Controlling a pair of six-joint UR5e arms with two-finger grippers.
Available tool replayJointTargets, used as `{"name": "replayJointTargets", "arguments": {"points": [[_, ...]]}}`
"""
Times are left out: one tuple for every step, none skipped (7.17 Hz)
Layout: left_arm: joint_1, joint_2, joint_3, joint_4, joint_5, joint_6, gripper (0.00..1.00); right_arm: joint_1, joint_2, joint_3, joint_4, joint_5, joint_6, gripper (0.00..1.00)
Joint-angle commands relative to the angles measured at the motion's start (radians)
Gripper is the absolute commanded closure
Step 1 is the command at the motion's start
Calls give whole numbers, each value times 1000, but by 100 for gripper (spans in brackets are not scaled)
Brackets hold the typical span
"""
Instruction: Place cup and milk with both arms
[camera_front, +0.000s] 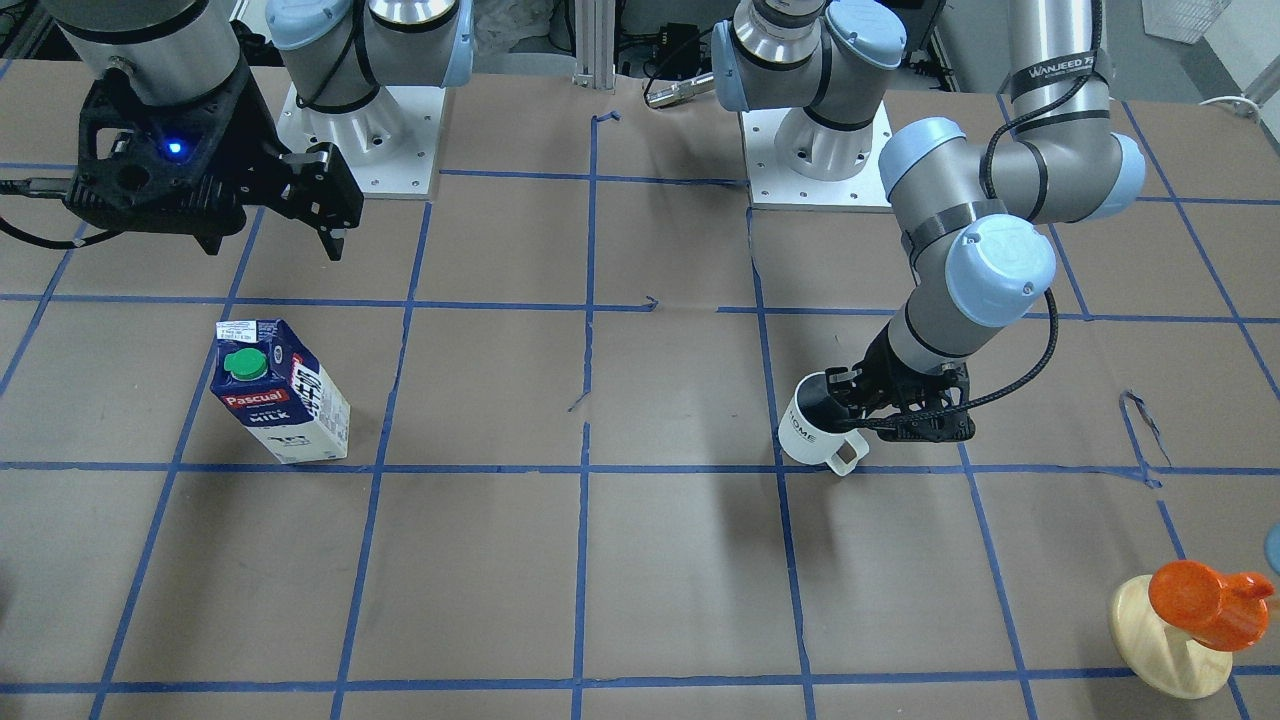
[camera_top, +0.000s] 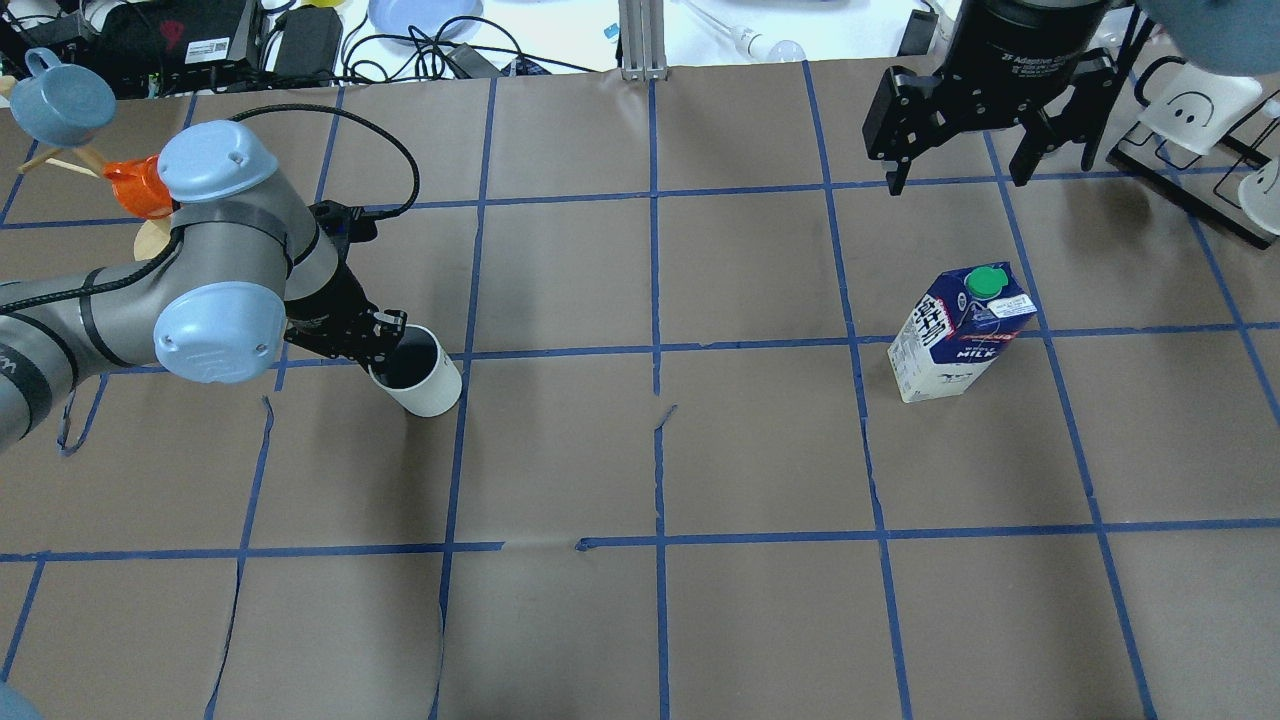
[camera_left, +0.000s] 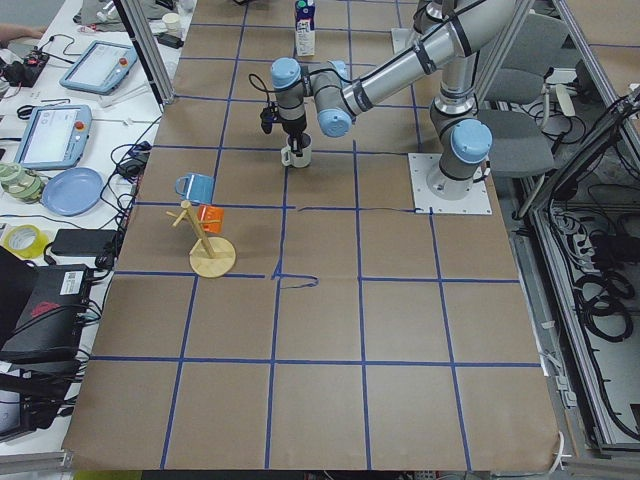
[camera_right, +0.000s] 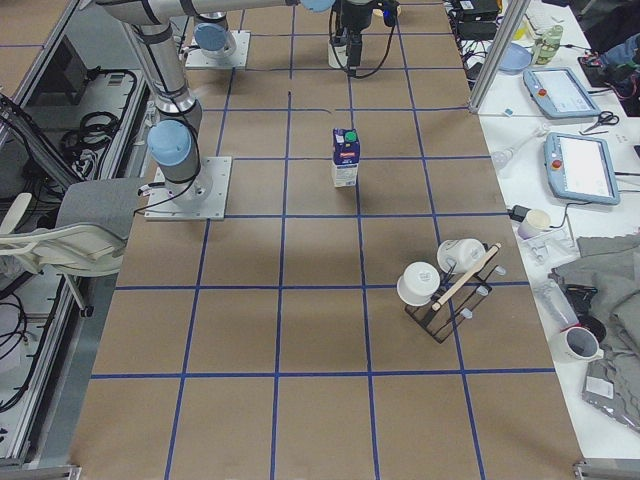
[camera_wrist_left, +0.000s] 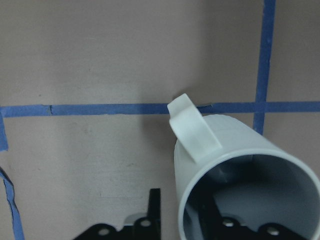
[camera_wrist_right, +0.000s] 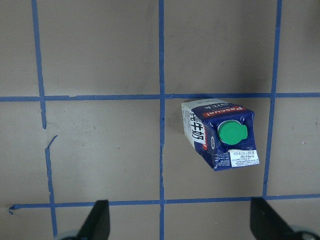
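The white cup (camera_front: 812, 432) with a dark inside stands upright on the table, and also shows in the overhead view (camera_top: 428, 388). My left gripper (camera_front: 840, 392) is closing on its rim, one finger inside and one outside (camera_wrist_left: 154, 210). The handle (camera_wrist_left: 192, 130) points away from the gripper. The navy and white milk carton (camera_front: 285, 400) stands upright with its green cap (camera_wrist_right: 232, 134) on top, apart from the cup (camera_top: 955, 335). My right gripper (camera_top: 957, 180) is open and empty, high above the table beyond the carton (camera_wrist_right: 181, 225).
A wooden stand (camera_front: 1170, 640) with an orange cup (camera_front: 1200, 600) and a blue cup (camera_top: 60, 100) stands near the left arm's side. A black rack with white mugs (camera_top: 1190, 120) stands past the right gripper. The arms' base plates (camera_front: 815, 150) lie at the robot's edge.
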Motion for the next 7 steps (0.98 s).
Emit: {"name": "replayJointTargets", "arguments": {"points": [[-18, -12, 85, -26, -69, -40, 100, 0, 0, 0, 0, -1, 0, 0], [-36, -16, 101, -29, -188, -111, 100, -2, 0, -2, 0, -1, 0, 0], [-97, -18, 104, -21, -221, -185, 100, -3, 2, 0, 0, -1, -2, 0], [-181, -39, 143, -15, -213, -295, 100, -5, 2, 0, -2, -1, -3, 0], [-265, -70, 197, -14, -147, -392, 100, -5, 2, 0, -2, -1, -12, 0], [-344, -105, 260, -15, -84, -489, 100, -5, 2, 0, -2, -1, -12, 0], [-404, -134, 282, -18, -71, -562, 100, -5, 2, 0, -2, -1, -12, 0]]}}
